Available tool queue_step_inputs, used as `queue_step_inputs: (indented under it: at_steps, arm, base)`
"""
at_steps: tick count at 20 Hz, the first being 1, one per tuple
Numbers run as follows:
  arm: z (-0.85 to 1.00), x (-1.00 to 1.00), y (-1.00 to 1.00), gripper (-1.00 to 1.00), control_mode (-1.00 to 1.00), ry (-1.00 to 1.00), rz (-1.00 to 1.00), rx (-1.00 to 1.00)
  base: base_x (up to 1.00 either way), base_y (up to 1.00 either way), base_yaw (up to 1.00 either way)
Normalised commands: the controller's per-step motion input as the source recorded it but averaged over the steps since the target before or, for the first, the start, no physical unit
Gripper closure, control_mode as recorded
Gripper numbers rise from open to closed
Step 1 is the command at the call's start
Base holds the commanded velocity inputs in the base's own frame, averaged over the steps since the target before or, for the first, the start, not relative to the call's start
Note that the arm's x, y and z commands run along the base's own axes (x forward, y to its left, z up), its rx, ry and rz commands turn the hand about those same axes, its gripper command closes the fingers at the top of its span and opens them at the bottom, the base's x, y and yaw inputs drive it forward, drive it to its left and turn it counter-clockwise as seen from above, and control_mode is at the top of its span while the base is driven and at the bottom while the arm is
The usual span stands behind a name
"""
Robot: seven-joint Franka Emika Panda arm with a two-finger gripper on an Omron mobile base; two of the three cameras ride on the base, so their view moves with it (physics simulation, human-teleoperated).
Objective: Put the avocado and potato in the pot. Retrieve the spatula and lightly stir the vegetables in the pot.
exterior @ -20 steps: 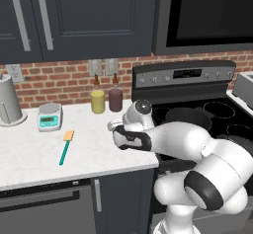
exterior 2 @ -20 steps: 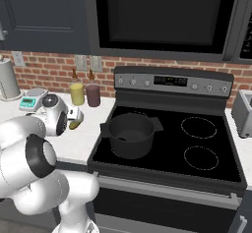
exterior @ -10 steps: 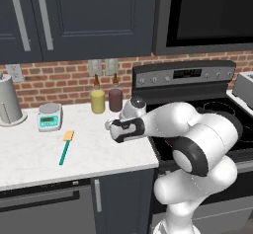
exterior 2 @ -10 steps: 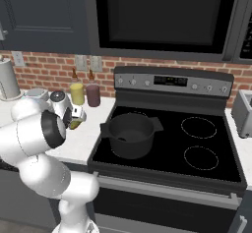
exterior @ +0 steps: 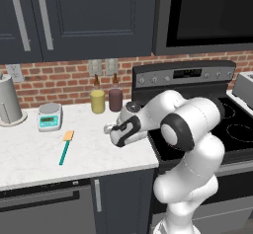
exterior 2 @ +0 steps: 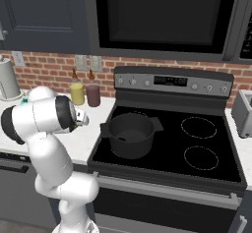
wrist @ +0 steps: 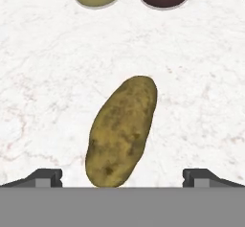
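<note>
**Open claw over potato on counter, pot on stove**

Left base view: gripper (exterior: pixel 112 131) at frame centre, low over the white marble counter (exterior: pixel 29 154), plainly visible at the end of the white arm. Spatula (exterior: pixel 65 146) lies flat at centre left, thin teal handle, tan flat blade. Yellow jar (exterior: pixel 98 101) and dark maroon jar (exterior: pixel 115 99) stand against the brick wall, contents unclear.

Right base view: pot (exterior 2: pixel 130 134), round, deep, dark metal, two side handles, at frame centre on the black stove (exterior 2: pixel 206 151); a dark lump inside it, hard to identify. Arm blocks the counter at left.

Hand view: potato (wrist: pixel 121 131), oval, mottled olive-brown, lies on the marble at centre, lower end cut off. Finger tips (wrist: pixel 44 177) spread wide on either side, gripping nothing.
</note>
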Motion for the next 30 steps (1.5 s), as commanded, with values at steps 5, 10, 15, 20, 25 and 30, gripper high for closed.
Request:
queue_step_inputs:
  at_steps: [5,10,15,20,25,30]
  arm:
    - [-0.14,0.32,0.15,-1.0,-1.0,0.0,-0.06,-0.03]
    - [-0.1,0.32,0.18,-1.0,-1.0,0.0,-0.05,-0.01]
    - [-0.13,0.18,0.19,1.0,-1.0,0.01,-0.03,0.0]
    - [-0.11,0.0,0.01,1.0,-1.0,0.03,0.0,0.0]
    - [0.06,-0.13,0.0,1.0,-1.0,0.0,0.0,0.0]
    - [0.85,-0.98,0.0,1.0,-1.0,0.0,0.0,0.0]
  base:
    - [0.0,0.0,0.0]
    - [0.0,0.0,0.0]
    - [0.0,0.0,0.0]
    - [0.0,0.0,0.0]
    - [0.0,0.0,0.0]
    - [0.0,0.0,0.0]
